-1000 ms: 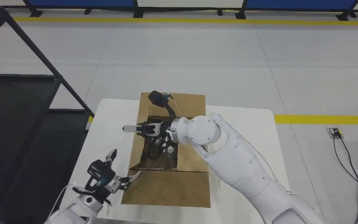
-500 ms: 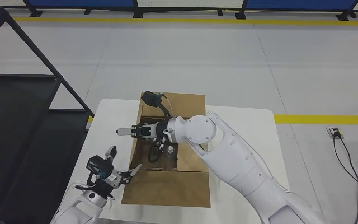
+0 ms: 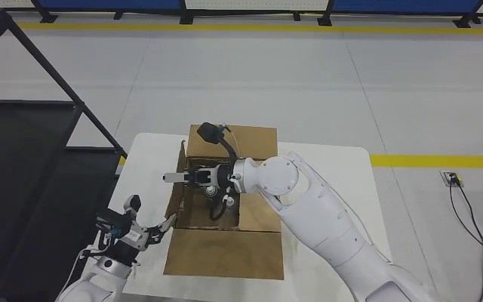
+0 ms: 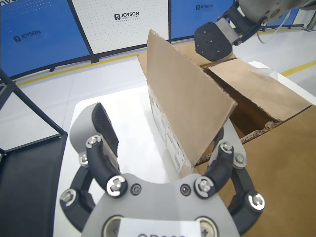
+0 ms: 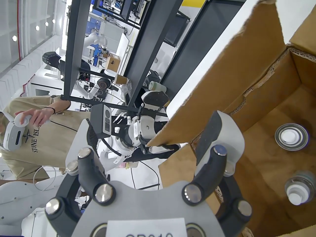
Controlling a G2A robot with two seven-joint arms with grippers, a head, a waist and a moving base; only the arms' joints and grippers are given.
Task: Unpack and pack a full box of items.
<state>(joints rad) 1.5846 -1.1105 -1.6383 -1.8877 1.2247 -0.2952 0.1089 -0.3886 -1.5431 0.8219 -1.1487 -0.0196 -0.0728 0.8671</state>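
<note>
An open cardboard box [image 3: 256, 143] sits mid-table, its near flap [image 3: 226, 253] lying flat. The box's left side flap [image 4: 182, 94] stands up. My left gripper [image 4: 163, 129] is open at the flap's near corner, one finger [image 4: 106, 127] outside it on the table side. My right gripper [image 5: 153, 124] is open over the box, straddling the same flap [image 5: 234, 75] near its top edge. The top view shows the right gripper [image 3: 187, 156] above the box's left side and the left gripper [image 3: 151, 214] at the front left. Inside the box stand a can [image 5: 291, 136] and a capped bottle [image 5: 296, 191].
The white table [image 3: 151, 158] has bare surface to the left of the box. A black metal frame [image 3: 45, 151] stands just off the table's left edge. The right gripper's black pad [image 4: 213, 44] hangs above the box's far end.
The left gripper has drawn back toward the table's front left. The box's left flap now leans further outward. The right gripper shifted left, then slightly back.
</note>
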